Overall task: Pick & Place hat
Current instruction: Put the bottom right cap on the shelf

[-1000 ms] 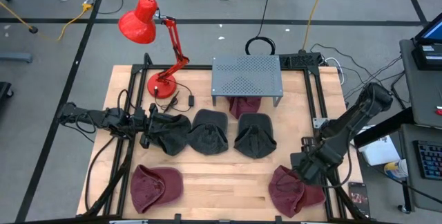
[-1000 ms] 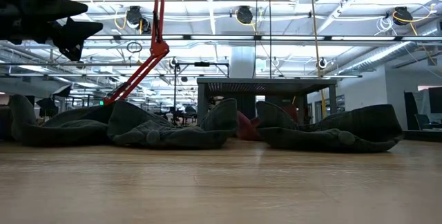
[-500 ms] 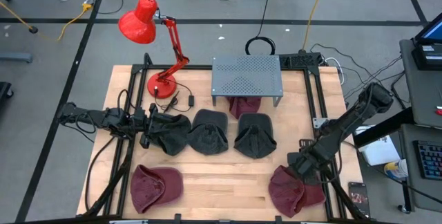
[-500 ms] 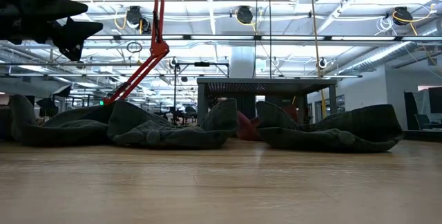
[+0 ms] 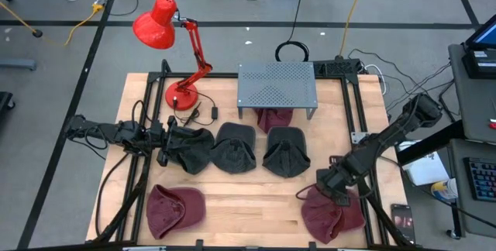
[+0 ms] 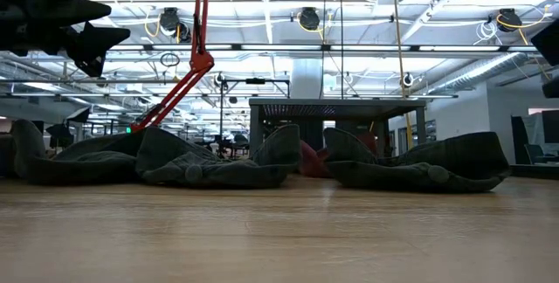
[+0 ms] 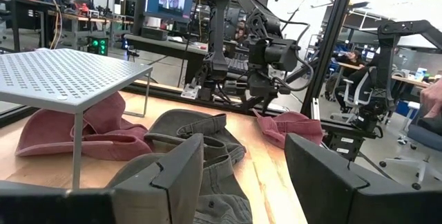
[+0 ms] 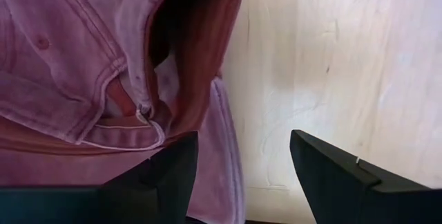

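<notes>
Left gripper [image 5: 164, 144] sits at the table's left side, level with the row of dark hats, fingers parted with nothing between them; the left dark hat [image 5: 191, 150] lies just in front of it and partly under its fingers. It looks parked, waiting while the other arm works.

Left red hat [image 5: 175, 208] lies flat near the front left corner, untouched. The lamp [image 5: 164, 26] leans over the back left. Middle dark hat [image 5: 234, 148] and right dark hat [image 5: 287, 152] lie side by side at mid-table. The grey rack [image 5: 277, 85] stands behind them with another red hat [image 5: 273, 117] tucked under it, probably the drop spot, though that is a guess.

Right gripper [image 5: 325, 187] hangs over the back left edge of the right red hat [image 5: 332, 214] near the front right corner. In the right wrist view the fingers [image 8: 162, 175] are spread wide, straddling the hat's brim edge and bare wood, gripping nothing yet. Placed like that to close on the brim.

Against the earlier frames: the right gripper has come down and shifted slightly left over the hat's back edge. The left arm and all hats have not moved.
</notes>
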### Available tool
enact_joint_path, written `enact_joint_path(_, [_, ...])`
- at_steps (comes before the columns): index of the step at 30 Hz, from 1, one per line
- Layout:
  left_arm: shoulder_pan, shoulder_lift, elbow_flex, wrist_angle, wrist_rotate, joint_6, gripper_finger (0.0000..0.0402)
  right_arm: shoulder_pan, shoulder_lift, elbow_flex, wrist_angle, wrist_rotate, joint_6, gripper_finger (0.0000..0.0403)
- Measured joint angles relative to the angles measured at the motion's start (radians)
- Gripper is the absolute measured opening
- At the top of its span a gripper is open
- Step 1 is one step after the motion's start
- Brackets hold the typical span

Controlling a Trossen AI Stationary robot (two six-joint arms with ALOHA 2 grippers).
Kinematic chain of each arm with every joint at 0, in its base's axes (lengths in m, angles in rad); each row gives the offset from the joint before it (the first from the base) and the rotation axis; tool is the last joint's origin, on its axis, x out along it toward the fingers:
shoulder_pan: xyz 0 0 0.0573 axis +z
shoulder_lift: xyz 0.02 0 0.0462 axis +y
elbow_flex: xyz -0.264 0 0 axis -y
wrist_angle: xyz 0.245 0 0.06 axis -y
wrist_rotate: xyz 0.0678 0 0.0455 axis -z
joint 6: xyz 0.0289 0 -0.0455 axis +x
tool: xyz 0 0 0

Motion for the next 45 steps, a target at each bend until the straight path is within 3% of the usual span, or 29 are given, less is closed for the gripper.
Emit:
enact_joint_path(9, [0.000,0.000,0.000,0.000,0.000,0.000,0.0207,-0.035,0.000,-0.044,0.059,-0.062,-0.018,0.0223])
enact_joint_path(13, [0.000,0.000,0.000,0.000,0.000,0.000,0.0207,-0.044,0.000,-0.054,0.061,-0.081,0.002,0.0199])
enact_joint_path(17, [0.000,0.000,0.000,0.000,0.000,0.000,0.0207,-0.044,0.000,-0.055,0.079,-0.082,0.000,0.0139])
enact_joint_path(23, [0.000,0.000,0.000,0.000,0.000,0.000,0.0207,-0.044,0.000,-0.055,0.125,-0.127,-0.023,0.0017])
enact_joint_path(34, [0.000,0.000,0.000,0.000,0.000,0.000,0.0207,-0.045,-0.020,-0.054,0.141,-0.182,0.046,0.0005])
enact_joint_path(45, [0.000,0.000,0.000,0.000,0.000,0.000,0.0207,-0.051,-0.189,-0.002,0.131,-0.177,0.183,0.0004])
